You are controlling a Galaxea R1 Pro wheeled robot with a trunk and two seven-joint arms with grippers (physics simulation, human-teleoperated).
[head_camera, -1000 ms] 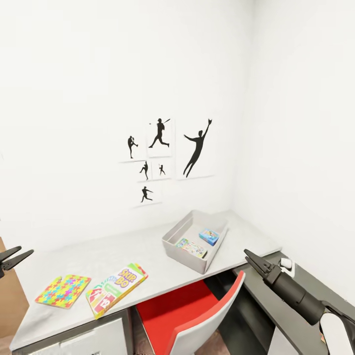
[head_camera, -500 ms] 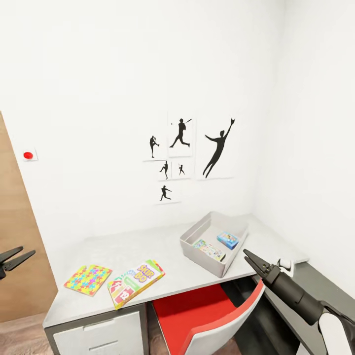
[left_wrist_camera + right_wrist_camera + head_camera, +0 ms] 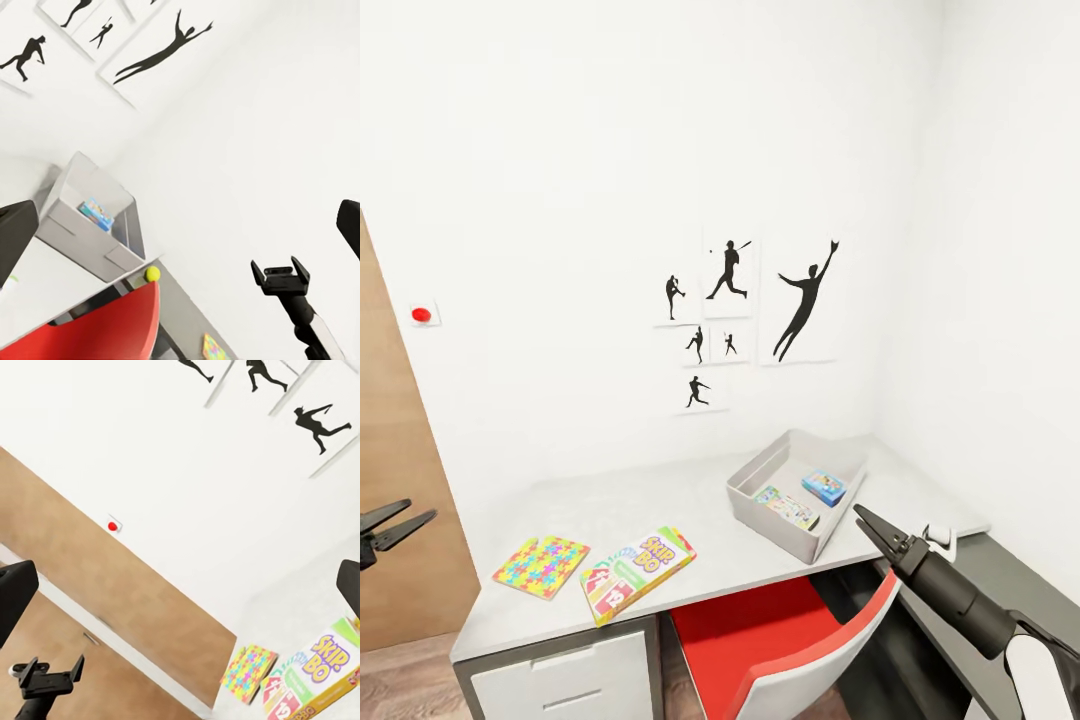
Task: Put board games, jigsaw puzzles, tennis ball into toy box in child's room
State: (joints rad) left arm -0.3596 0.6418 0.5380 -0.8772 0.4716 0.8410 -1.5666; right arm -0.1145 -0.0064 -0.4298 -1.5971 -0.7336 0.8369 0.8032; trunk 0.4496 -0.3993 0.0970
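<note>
The left gripper (image 3: pixel 398 522) sat at the head view's left edge, which cut off its body and arm, leaving two dark fingers spread apart. The right gripper (image 3: pixel 869 521) was open, its fingers wide apart. The toy box (image 3: pixel 760 505) near wall hid the lower part of a flat printed box (image 3: pixel 788 508) inside it, whose lettering was too small to read, as was that on the small blue board game (image 3: pixel 823 486). A chair (image 3: pixel 800 650) hid part of the table (image 3: pixel 610 500) front. In the left wrist view a jigsaw puzzle (image 3: pixel 213 349) was cut by the frame's edge.
</note>
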